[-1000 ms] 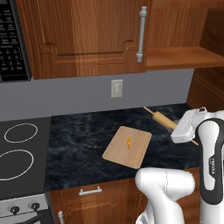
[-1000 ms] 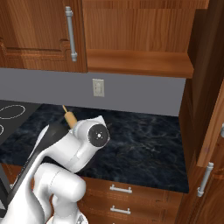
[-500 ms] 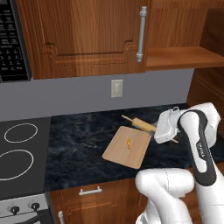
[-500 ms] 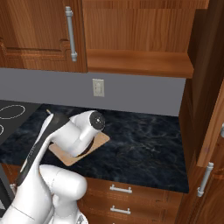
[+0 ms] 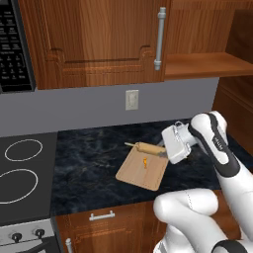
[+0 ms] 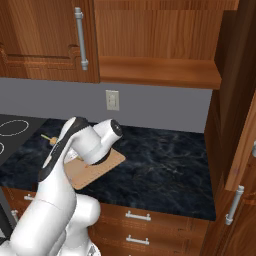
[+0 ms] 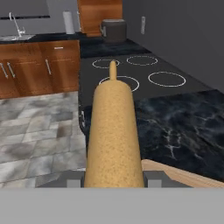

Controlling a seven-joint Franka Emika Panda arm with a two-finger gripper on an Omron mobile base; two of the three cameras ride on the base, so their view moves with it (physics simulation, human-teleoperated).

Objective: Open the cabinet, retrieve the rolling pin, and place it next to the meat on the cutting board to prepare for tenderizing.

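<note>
Gripper: gripper (image 5: 167,152) is clamped on the barrel of the rolling pin (image 5: 147,147), held above the far right edge of the cutting board (image 5: 142,170).
Rolling pin: held about level and off the surface, pointing left toward the stove (image 5: 22,170); in the hand view it (image 7: 113,131) runs straight out from between the fingertips, its far knob over the burner rings.
Cutting board: lies flat on the dark marble counter (image 5: 94,168), turned at an angle to the counter edge; in the right base view its near corner (image 6: 92,172) shows past the arm.
Meat: small orange piece (image 5: 145,161) rests on the board near its middle, just below the raised rolling pin and apart from it.
Cabinet: wall cabinet (image 5: 202,64) stands open, its wooden shelf bare; the silver bar handle (image 5: 159,37) is at the left of the opening.
Wall: pale outlet plate (image 5: 131,99) sits on the grey wall behind the board.
</note>
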